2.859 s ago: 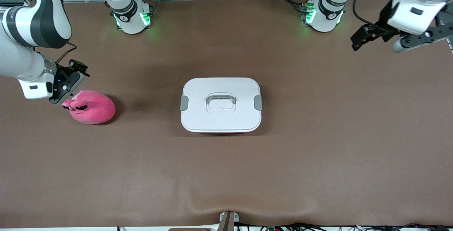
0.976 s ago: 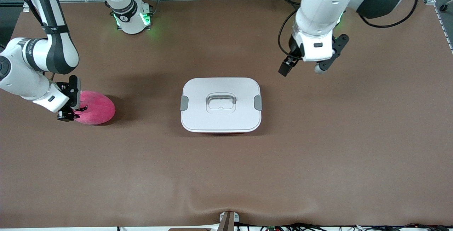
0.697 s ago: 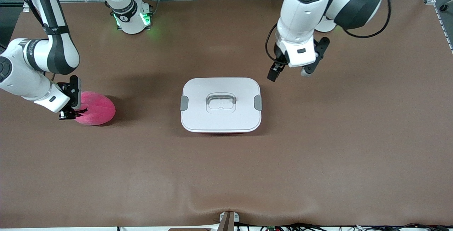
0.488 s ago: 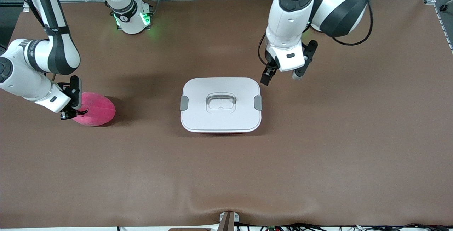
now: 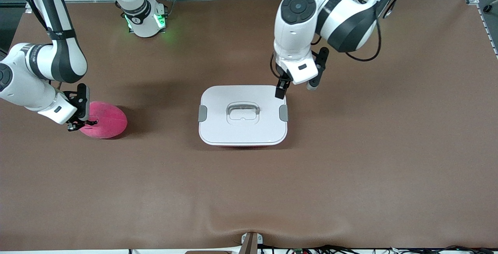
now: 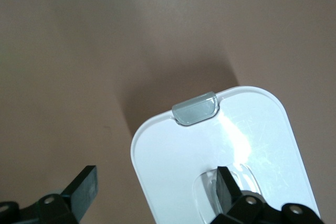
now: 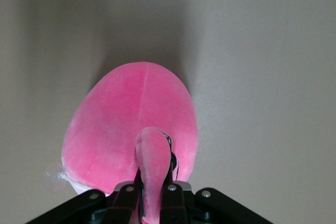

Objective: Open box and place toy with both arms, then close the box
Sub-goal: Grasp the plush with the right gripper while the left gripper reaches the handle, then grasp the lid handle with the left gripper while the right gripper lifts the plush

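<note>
Right gripper pinched shut on toy (an ear, by the look); left gripper open over box edge. Next, probably: left grabs the lid.

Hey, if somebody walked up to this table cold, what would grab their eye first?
Probably the hot-pink plush toy at the right arm's end of the brown table, its ear pinched in the shut right end effector. Next, the white-lidded box in the middle, lid still on. The left end effector hangs open over the box edge near one grey clip.
</note>
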You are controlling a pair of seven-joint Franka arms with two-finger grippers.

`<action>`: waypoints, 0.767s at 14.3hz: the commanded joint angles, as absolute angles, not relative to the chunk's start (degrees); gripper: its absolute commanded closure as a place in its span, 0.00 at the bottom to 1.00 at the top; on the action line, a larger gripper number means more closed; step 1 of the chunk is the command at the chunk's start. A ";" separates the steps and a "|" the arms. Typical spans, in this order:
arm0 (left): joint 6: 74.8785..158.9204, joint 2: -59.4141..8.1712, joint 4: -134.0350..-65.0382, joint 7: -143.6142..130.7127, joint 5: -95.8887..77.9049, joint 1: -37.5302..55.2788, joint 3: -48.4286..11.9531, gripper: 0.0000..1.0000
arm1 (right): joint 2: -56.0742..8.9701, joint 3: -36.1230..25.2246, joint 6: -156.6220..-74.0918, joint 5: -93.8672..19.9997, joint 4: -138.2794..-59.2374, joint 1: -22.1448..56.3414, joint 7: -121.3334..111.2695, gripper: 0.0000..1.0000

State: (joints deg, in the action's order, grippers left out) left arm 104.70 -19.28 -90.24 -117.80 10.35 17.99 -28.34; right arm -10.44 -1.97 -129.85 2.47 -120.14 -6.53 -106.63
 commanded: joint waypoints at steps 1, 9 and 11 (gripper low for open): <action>105.02 -24.42 -85.26 -124.87 14.23 20.56 -28.48 0.00 | -9.41 -1.32 -129.64 1.32 -120.85 -7.82 -108.02 1.00; 113.45 -31.02 -83.15 -142.01 21.79 26.36 -27.86 0.18 | -6.25 -1.58 -123.49 -3.34 -119.80 -8.17 -105.74 1.00; 115.92 -32.42 -82.27 -146.23 23.20 27.24 -27.69 0.21 | -5.10 -1.58 -121.04 -3.34 -119.36 -8.09 -101.10 1.00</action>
